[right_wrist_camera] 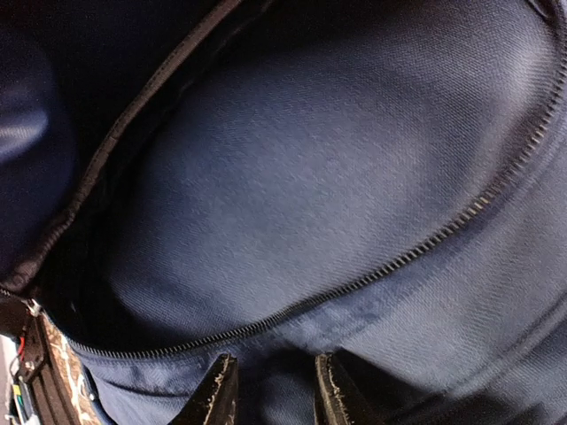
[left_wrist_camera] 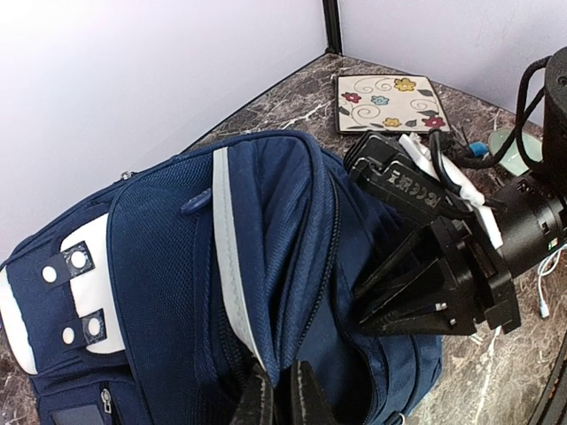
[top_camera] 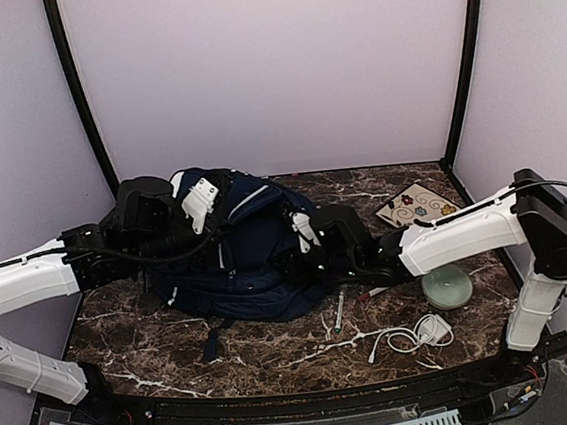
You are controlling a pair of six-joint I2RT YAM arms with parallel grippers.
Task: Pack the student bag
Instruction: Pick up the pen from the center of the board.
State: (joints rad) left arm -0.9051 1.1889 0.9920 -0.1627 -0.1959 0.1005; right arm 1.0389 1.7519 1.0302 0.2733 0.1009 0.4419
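Note:
The student bag (top_camera: 254,276) lies on the marble table, navy with white stripes and a white patch (left_wrist_camera: 84,297). My left gripper (top_camera: 193,236) (left_wrist_camera: 283,400) is shut on a fold of the bag's flap beside the white stripe (left_wrist_camera: 226,257), holding it up. My right gripper (top_camera: 302,246) (right_wrist_camera: 275,390) reaches in from the right at the zipper (right_wrist_camera: 372,270). Its fingers are part open at the bag's (right_wrist_camera: 337,150) fabric just below the zipper line. In the left wrist view its black fingers (left_wrist_camera: 399,292) press on the bag's (left_wrist_camera: 159,230) open edge.
A floral notebook (top_camera: 415,203) (left_wrist_camera: 387,103) lies at the back right. A pale green round thing (top_camera: 446,285) sits under the right arm. A white cable with a plug (top_camera: 421,335) and a pen (top_camera: 340,307) lie in front of the bag.

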